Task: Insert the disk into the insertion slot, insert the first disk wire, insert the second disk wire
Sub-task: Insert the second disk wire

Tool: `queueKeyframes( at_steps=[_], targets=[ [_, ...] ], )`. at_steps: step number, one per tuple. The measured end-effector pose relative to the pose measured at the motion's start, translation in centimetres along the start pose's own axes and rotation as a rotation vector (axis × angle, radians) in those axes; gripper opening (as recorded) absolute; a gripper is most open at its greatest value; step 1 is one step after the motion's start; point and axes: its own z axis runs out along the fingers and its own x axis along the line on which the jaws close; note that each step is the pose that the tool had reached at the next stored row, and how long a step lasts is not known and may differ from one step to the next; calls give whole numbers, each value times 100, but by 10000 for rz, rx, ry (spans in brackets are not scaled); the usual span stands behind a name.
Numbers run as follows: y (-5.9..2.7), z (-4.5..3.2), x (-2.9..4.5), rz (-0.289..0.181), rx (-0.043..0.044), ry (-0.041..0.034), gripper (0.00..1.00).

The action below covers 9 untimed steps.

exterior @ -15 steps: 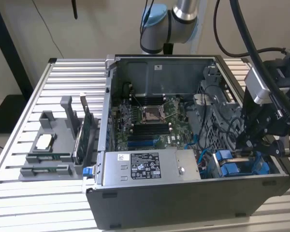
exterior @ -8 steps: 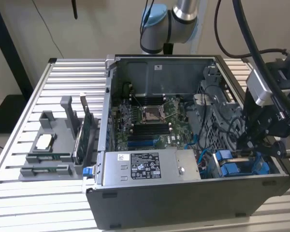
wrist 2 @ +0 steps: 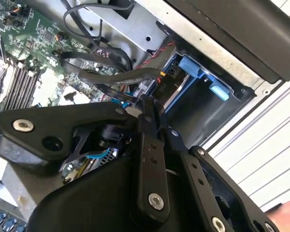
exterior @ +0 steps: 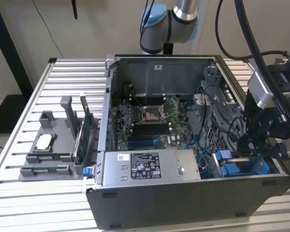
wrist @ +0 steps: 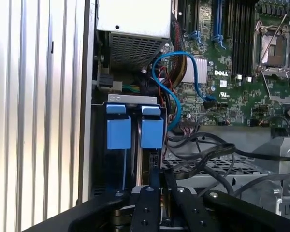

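Hand [wrist: 157, 186]: lowered into the computer case [exterior: 183, 203], just over the blue drive carriers; fingers [wrist 2: 150, 145] pressed together, nothing seen clamped between them.
Disk [wrist: 152, 128]: seated upright in the bay by the power supply [exterior: 150, 166].
Blue cable [wrist: 183, 63]: looped from motherboard [wrist: 241, 72] toward the bay.

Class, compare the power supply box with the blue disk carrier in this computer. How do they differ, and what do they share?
The power supply box is grey metal with printed labels, while the disk carrier is bright blue plastic. The box lies mid-case along the near wall, and the carrier sits in the bay at the exterior view's right. The gripper hangs over the carrier, away from the box. Both sit inside the open computer case.
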Motion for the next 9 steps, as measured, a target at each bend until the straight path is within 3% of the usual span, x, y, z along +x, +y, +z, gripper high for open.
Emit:
queueKeyframes(
  at_steps=[4, 9],
  targets=[
    [-12, 23, 8, -2, 1, -24, 16],
    [-28, 38, 15, -5, 2, -122, 16]
  ],
)
